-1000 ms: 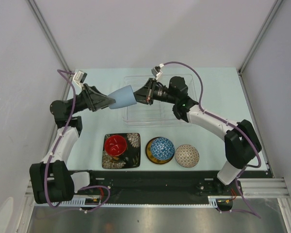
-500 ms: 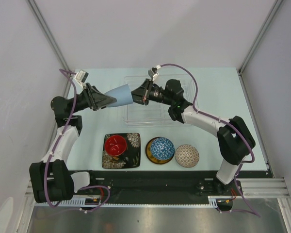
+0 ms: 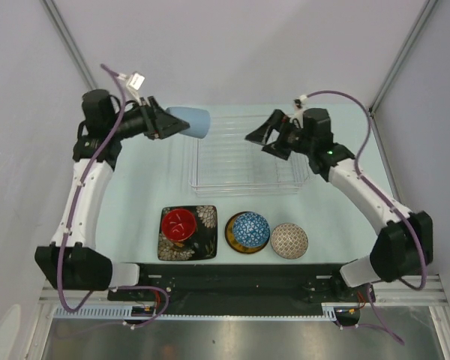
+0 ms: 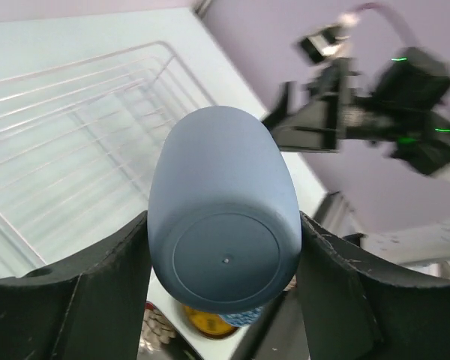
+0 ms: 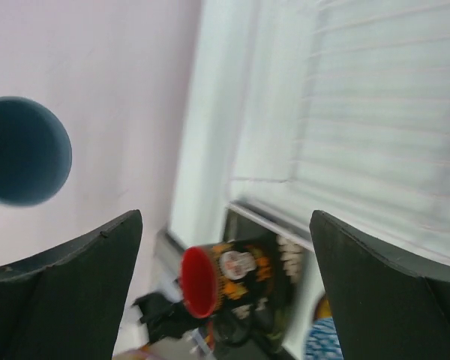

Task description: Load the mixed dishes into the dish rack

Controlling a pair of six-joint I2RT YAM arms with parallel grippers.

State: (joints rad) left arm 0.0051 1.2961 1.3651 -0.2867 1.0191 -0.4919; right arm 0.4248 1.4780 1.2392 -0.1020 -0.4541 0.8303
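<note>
Pale blue cup (image 3: 190,122) is gripped by the left gripper (image 3: 167,124), whose jaws are closed on its sides near the base. The cup lies horizontal in the air, mouth pointing toward the right arm, at the far left corner of the dish rack (image 3: 240,161). The rack holds no dishes. The right gripper (image 3: 261,141) hangs over the rack's far right part, jaws wide and holding nothing.

On the counter (image 3: 142,195) near the arm bases:
- red-lined mug (image 3: 178,224) on the black square plate (image 3: 202,244);
- blue patterned bowl (image 3: 250,229) on the yellow saucer (image 3: 231,238);
- brownish bowl (image 3: 289,240), just beside them.

Assessment: the step in hand is seating the cup. It should be carried fully inside the rack wall, tipped mouth-down and lowered onto the ribs before the jaws part. Release only once it rests there, since a smooth, tapered cup may roll. The right arm should stay clear of the path.
</note>
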